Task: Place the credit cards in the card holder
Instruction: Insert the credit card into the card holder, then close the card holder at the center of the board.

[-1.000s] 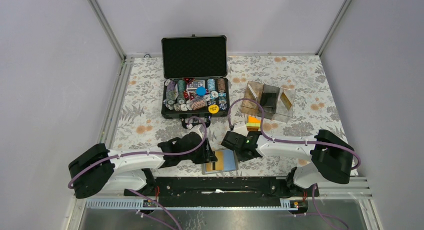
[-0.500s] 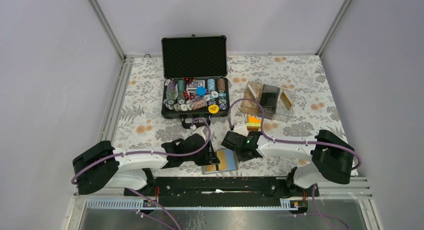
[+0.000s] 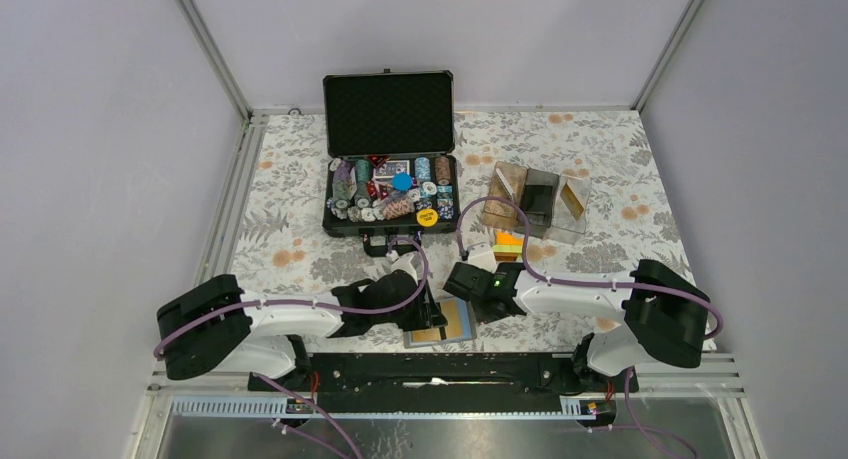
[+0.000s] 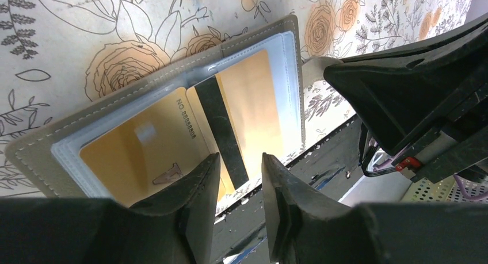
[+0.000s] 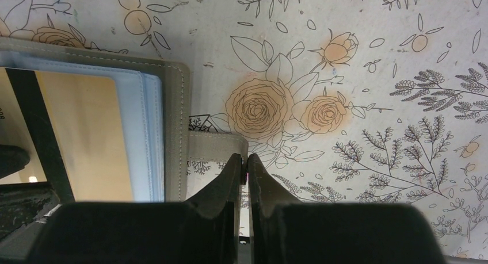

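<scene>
The grey card holder [image 3: 455, 326] lies open at the table's near edge, between the two arms. In the left wrist view a yellow card [image 4: 247, 97] with a black stripe sits under the card holder's [image 4: 144, 91] clear sleeve. My left gripper [image 4: 240, 160] hangs just above that card with its jaws a little apart and nothing between them; in the top view it [image 3: 425, 306] is over the holder's left part. My right gripper [image 5: 244, 161] is shut on the holder's grey strap [image 5: 216, 144] at its right edge. More cards [image 3: 507, 242] in orange, yellow and green lie behind the right gripper.
An open black chip case [image 3: 390, 194] stands at the back middle. A clear brownish acrylic box [image 3: 535, 199] stands to its right. A black rail [image 3: 430, 364] runs along the table's near edge just below the holder. Both arms lie close together there.
My left arm has swung right and its gripper has moved a little further over the open card holder. The right gripper has kept still on the strap.
</scene>
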Robot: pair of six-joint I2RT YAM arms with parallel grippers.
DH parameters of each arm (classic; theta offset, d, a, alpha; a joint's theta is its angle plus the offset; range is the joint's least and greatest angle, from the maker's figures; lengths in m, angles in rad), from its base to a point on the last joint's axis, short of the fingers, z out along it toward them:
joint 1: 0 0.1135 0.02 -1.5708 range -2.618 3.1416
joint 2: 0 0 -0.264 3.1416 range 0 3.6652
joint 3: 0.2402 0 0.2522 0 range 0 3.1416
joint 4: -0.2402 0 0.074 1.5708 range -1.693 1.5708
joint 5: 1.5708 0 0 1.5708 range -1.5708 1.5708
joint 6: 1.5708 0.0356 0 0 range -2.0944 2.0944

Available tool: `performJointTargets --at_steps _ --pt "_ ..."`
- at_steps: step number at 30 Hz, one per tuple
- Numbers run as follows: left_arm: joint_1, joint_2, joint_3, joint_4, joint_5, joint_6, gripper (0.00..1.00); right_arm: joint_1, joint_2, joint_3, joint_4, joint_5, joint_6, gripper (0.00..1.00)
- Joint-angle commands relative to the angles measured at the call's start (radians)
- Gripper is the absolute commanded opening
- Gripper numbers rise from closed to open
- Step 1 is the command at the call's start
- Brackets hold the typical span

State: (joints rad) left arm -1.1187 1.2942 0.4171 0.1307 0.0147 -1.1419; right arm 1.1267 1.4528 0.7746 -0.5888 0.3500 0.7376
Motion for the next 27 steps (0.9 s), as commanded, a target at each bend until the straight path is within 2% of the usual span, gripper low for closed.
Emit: performJointTargets --at_steps 1,13,18,24,27 --pt "-0.006 0.014 0.015 0.068 -0.055 -0.002 0.35 0.012 -0.02 0.002 0.002 0.009 0.013 0.0" --pt "-0.019 0.053 0.004 0.178 -0.046 -0.028 0.32 0.014 -0.019 0.006 0.001 0.004 0.019 0.0" --pt "-0.02 0.017 0.016 0.138 -0.063 -0.011 0.33 0.014 -0.044 0.008 -0.005 0.003 0.021 0.0" --pt "0.001 -0.186 0.025 -0.087 -0.146 0.042 0.45 0.014 -0.133 0.014 -0.007 0.005 0.021 0.0" --pt "0.023 -0.299 0.023 -0.236 -0.19 0.058 0.6 0.013 -0.179 0.015 0.007 0.004 0.029 0.0"
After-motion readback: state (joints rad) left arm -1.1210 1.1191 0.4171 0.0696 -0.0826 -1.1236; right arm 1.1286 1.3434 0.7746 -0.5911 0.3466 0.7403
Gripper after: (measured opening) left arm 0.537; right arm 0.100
